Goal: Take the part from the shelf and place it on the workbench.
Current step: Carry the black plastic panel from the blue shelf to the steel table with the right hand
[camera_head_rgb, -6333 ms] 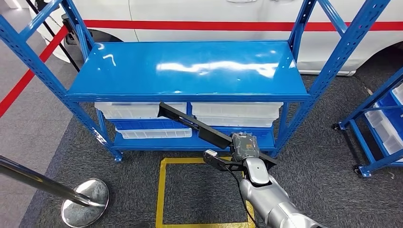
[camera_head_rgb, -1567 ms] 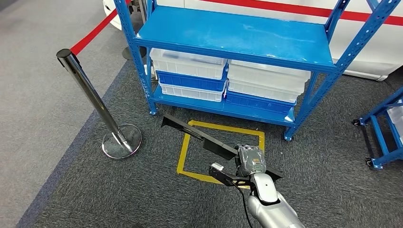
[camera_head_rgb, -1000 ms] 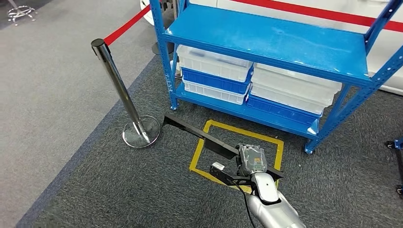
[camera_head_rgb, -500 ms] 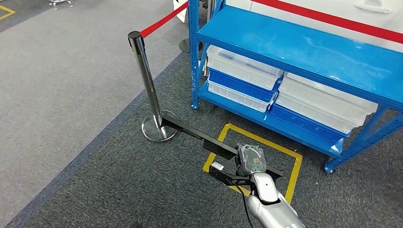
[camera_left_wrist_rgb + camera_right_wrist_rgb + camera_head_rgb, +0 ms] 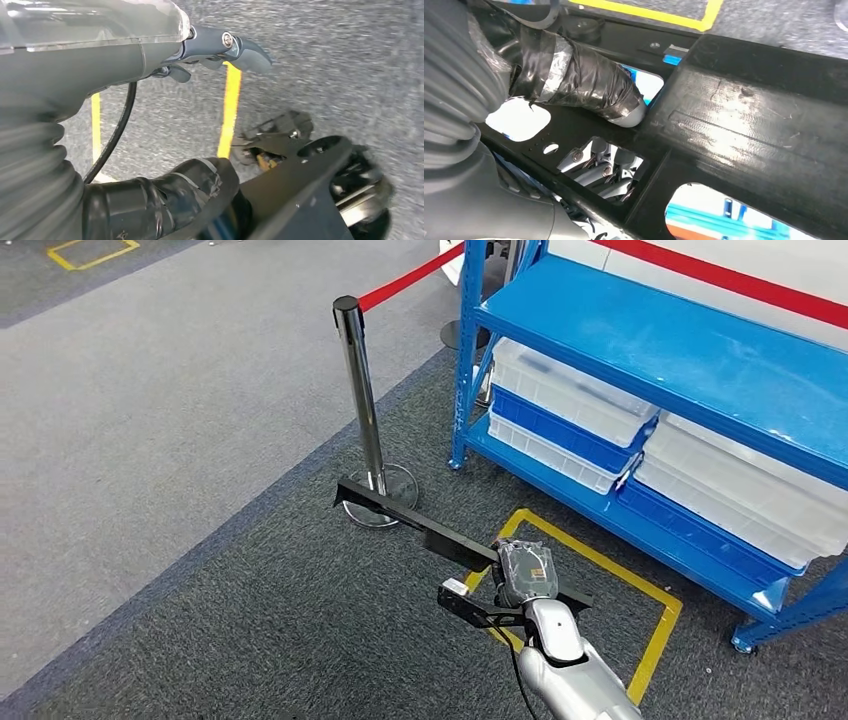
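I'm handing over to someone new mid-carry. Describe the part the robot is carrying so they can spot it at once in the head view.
Start at the blue shelf on the right, then drop to the yellow floor square in front of it. Over its near corner the right hand grips the part: a long, flat black bar slanting toward the chrome post, the only dark thing held off the carpet.

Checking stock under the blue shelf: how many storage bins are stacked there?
6, though the picture's edge may hide more. Left stack: a white bin on a blue bin on a white bin. Right stack: two white bins on a blue bin.
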`<state>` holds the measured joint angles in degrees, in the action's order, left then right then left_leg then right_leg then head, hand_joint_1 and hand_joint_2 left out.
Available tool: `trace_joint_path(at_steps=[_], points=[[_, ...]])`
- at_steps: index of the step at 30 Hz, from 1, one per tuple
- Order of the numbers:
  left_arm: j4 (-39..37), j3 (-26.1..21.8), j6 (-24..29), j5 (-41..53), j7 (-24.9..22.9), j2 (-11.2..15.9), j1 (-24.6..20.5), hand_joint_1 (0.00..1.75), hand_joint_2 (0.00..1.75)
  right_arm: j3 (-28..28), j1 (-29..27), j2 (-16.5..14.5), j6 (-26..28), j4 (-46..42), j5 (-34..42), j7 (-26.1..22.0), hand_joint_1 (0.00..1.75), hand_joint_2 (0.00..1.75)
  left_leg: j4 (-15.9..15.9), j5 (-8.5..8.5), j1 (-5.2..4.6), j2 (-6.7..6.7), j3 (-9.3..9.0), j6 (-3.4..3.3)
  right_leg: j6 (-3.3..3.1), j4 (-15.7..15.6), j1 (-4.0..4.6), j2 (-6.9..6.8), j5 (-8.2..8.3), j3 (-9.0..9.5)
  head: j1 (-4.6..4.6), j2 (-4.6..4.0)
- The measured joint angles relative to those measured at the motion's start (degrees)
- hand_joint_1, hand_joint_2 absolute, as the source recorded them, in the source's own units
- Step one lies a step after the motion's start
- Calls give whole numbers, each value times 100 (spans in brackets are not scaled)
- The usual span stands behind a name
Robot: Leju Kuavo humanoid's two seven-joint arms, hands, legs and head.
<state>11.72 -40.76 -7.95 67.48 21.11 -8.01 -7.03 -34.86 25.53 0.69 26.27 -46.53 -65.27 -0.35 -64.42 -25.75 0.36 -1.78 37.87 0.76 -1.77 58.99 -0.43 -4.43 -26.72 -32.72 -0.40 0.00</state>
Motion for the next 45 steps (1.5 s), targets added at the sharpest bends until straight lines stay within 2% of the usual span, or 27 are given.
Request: trace_joint_path(at_steps=[2,3,5,7,9,11,12,13,14,16,18,20,21,23,25,27,28,29,31,33,36,38,40,42,43,44,45], points=[[0,0,5,3,3,5,-7,0,175,0,3,3,3,-9,-8,0,175,175,570,170,-57,-187,-291,-92,42,-4,28,-112,-23,26,1,0],[0,0,9,3,5,7,-10,0,175,-1,1,3,5,-15,-9,0,175,175,649,167,-81,-209,-319,-130,67,-9,38,-166,-29,33,2,0],[0,0,14,0,4,8,1,0,175,-1,-5,-4,7,-44,-13,0,175,175,682,204,-70,-70,-322,-193,131,-29,44,-251,-43,54,3,0],[0,0,18,-3,0,9,13,0,175,0,-7,-4,11,-81,-16,-3,175,175,762,253,-32,55,-357,-260,192,100,27,-46,-161,18,7,0],[0,1,20,-3,-2,9,2,0,175,1,-22,9,19,-98,-16,-11,175,175,801,282,-15,174,-373,-306,220,677,3,304,-482,-242,13,0],[0,2,22,-3,-2,9,-9,0,175,0,-73,19,22,-103,-15,-15,175,175,784,284,-19,323,-358,-323,231,1404,-3,425,-761,-615,13,0],[0,2,24,-3,-3,10,-6,0,175,0,-105,24,21,-103,-15,-16,175,175,770,282,-21,409,-352,-324,235,1561,-6,436,-754,-715,13,0],[0,2,27,-3,-3,10,-2,0,175,0,-130,27,21,-104,-15,-19,175,175,751,279,-21,498,-348,-319,235,1484,-13,446,-626,-707,13,0],[0,2,30,-3,-3,11,2,0,175,0,-147,31,21,-109,-15,-22,175,175,725,271,-20,584,-345,-309,232,1192,-26,477,-410,-592,13,0],[0,2,32,-3,-3,10,1,0,175,-1,-155,37,21,-124,-15,-31,175,175,651,244,-21,726,-314,-269,224,425,-61,717,-47,-267,14,0],[0,2,33,-3,-3,10,-2,0,175,-4,-156,39,22,-148,-15,-36,175,175,604,234,-13,840,-249,-206,217,90,-66,899,34,-124,13,0],[0,2,34,-3,-4,12,11,0,175,-10,-160,37,24,-171,-15,-40,175,175,615,256,4,957,-198,-131,173,71,-56,810,38,-113,12,0],[0,2,35,-3,-4,17,23,0,175,-12,-160,34,25,-181,-15,-42,175,175,599,252,6,937,-182,-100,136,42,-58,741,53,-98,12,0],[0,2,36,-2,-4,28,28,0,175,-12,-154,29,25,-203,-15,-44,175,175,334,97,-8,657,-55,-54,52,-23,-73,594,80,-53,-12,0],[0,2,37,-2,-4,31,8,0,175,-12,-159,27,25,-214,-15,-52,175,175,-339,-248,5,326,262,-15,2,-37,-44,435,70,-31,-34,0],[0,2,36,-4,-5,30,-5,0,175,-13,-174,29,21,-214,-15,-65,175,175,-922,-445,37,233,555,27,-6,-29,-24,259,48,-27,-33,0],[0,2,35,-4,-8,30,-3,0,175,-13,-179,29,20,-215,-15,-72,175,175,-915,-381,50,211,550,40,1,-25,-21,177,34,-21,-33,0],[0,2,34,-4,-11,31,0,0,175,-14,-181,27,19,-218,-15,-79,175,175,-709,-234,59,180,438,46,13,-20,-22,101,19,-10,-33,0],[0,3,33,-4,-17,33,-3,0,175,-14,-177,23,18,-233,-15,-86,175,175,85,104,43,-24,7,16,57,-12,-12,-30,-21,29,-33,0],[0,4,32,-4,-19,33,-21,0,175,-16,-160,19,17,-249,-16,-87,175,175,557,224,-2,-182,-232,-60,113,-12,12,-136,-50,59,-30,0],[0,4,31,-4,-24,36,-18,0,175,-23,-145,-6,14,-278,-17,-87,175,175,633,230,-20,-42,-244,-173,217,-38,11,-249,-80,103,-29,0],[0,5,32,-4,-27,37,-17,0,175,-25,-131,-15,13,-300,-17,-87,175,175,699,262,7,81,-287,-246,273,143,-18,-23,-231,52,-24,0],[0,6,32,-4,-28,37,-33,0,175,-26,-122,-12,10,-307,-16,-90,175,175,726,279,18,204,-305,-297,289,793,-36,319,-573,-248,-20,0],[0,7,32,-5,-28,37,-44,0,175,-28,-137,-10,4,-307,-14,-92,175,175,720,280,9,357,-301,-317,290,1526,-34,429,-824,-641,-20,0],[0,7,33,-6,-28,37,-43,0,175,-29,-146,-8,2,-306,-13,-92,175,175,711,279,4,442,-301,-318,286,1658,-33,441,-796,-740,-20,0],[0,7,33,-7,-28,37,-40,0,175,-30,-150,-5,-1,-307,-10,-92,175,175,698,276,3,529,-301,-314,276,1538,-33,451,-643,-722,-21,0],[0,7,34,-8,-28,37,-38,0,175,-31,-146,-2,-1,-308,-8,-92,175,175,679,271,3,613,-302,-306,262,1215,-37,488,-411,-604,-20,0]])
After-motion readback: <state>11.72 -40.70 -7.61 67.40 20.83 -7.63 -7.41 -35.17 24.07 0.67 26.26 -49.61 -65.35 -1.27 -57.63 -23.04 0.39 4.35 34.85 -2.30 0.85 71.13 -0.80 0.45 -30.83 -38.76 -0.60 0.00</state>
